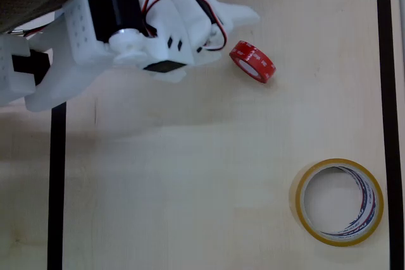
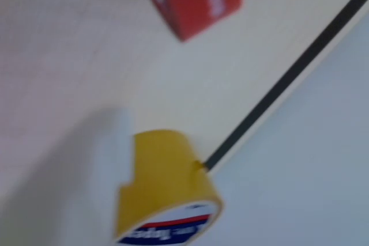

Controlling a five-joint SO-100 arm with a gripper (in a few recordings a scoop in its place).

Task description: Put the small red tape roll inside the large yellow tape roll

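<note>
You had a glossy red tape roll (image 1: 252, 61) with whitish marks just beside the white claw (image 1: 243, 16). Well apart from the claw lay the yellow tape roll (image 1: 338, 202), its white core printed in blue and red. The table (image 1: 190, 181) was pale wood, edged by a black tape line (image 1: 57, 188).

A pale wooden table (image 1: 190, 175) edged with black tape lines (image 1: 57, 188) carries a red roll (image 1: 252, 61) tilted on edge and, well apart, a yellow roll (image 1: 338, 202) lying flat
</note>
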